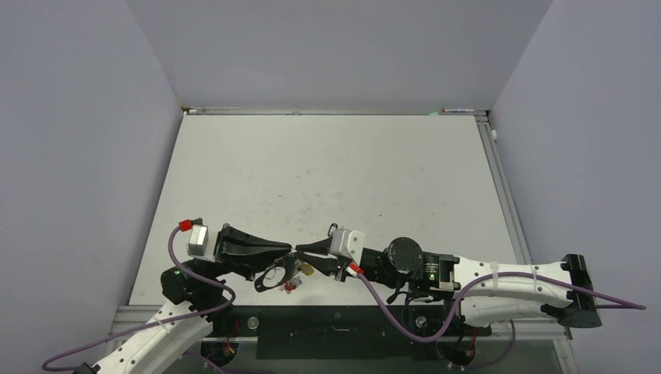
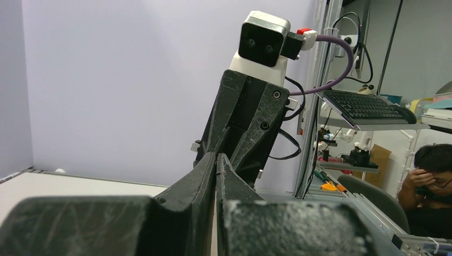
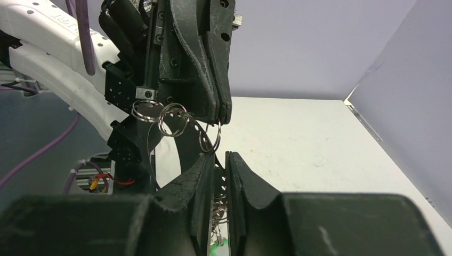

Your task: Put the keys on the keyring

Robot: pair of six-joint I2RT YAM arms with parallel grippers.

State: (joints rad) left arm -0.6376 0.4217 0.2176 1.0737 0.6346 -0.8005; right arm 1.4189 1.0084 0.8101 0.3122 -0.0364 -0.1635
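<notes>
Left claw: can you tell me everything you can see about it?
The left claw is black, scuffed plastic with two long, tapering fingers pressed tightly shut. It reaches sideways above the white table near its front edge, its tip almost meeting the right claw. Small silver wire rings dangle right under its tip; whether it pinches them is hard to see. A grey camera block and purple cable sit behind it.

2 arms (image 1: 156, 331) (image 1: 499, 280), 1 keyring (image 1: 267, 274), 3 small rings (image 3: 175, 118); keys (image 1: 295, 279) bunched, uncountable.
</notes>
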